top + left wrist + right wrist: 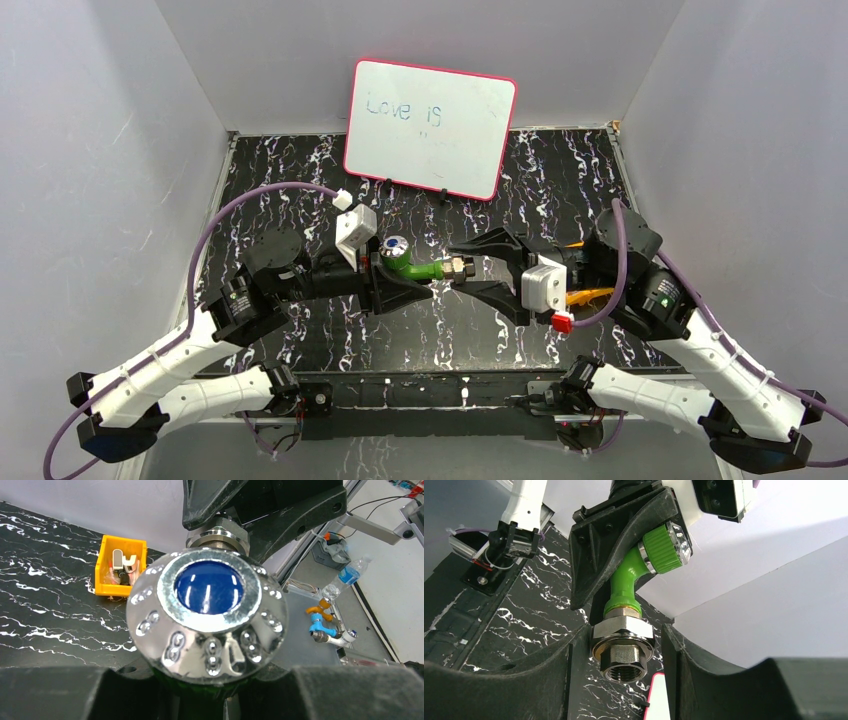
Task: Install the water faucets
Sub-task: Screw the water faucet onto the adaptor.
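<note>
Fingers [589, 555] of left gripper [398, 278] are clamping green faucet [418, 268] above table [300, 200] | long axis lying level, fitting [623, 647] pointing toward right gripper [470, 268], knob [207, 587] facing up | right gripper is straddling fitting, part-open | arms are reaching inward.

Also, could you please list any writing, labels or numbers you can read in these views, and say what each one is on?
"Love is": handwritten in faint blue on the whiteboard.
Faint marks under those words on the board: too faint to read.
Label on the water bottle off the table, left wrist view: too small and blurred to read.
Green tap: no writing shows on it.
</note>
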You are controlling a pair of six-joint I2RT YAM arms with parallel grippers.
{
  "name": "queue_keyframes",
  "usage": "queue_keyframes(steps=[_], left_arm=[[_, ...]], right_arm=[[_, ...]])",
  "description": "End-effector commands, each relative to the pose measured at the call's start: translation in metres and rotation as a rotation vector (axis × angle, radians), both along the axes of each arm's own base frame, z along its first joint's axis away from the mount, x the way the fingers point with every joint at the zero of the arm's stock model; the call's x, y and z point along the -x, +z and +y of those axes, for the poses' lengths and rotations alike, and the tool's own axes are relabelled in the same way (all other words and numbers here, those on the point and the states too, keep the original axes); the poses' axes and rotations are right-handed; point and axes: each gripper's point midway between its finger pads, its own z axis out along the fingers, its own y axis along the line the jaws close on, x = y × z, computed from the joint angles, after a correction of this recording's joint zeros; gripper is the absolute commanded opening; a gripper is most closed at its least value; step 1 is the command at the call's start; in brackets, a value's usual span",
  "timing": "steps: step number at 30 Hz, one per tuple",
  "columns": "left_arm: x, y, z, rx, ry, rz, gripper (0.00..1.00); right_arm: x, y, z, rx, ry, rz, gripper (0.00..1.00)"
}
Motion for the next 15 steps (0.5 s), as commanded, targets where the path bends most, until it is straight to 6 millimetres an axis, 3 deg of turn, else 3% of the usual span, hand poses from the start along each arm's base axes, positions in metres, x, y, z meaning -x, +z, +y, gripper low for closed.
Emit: queue_keyframes(steps=[1,6,13,15], left_arm=[[0.011,0.0446,0.0089,0.12,-0.027,-0.072,0.0],[0.0121,0.0444,0.0088,0.122,-0.034,-0.075,0.0],[0.0134,0.0468,0.0101,0.139,-0.038,-0.095,0.0],[0.014,0.0493,0.0111,0.154,-0.037,-0.104,0.11]], right_arm=[[0.0001,0.0047,-0.0006,-0.011,0.001,-0.018,0.6],[-0.0005,0.0025,-0.0002,-0.004,-0.001,-0.002,0.52],[0.0021,0.0018,0.0018,-0.028,0.013,0.035,0.25],[0.0023,0.0036,0.0024,-0.042,0.016,0.034,0.22]])
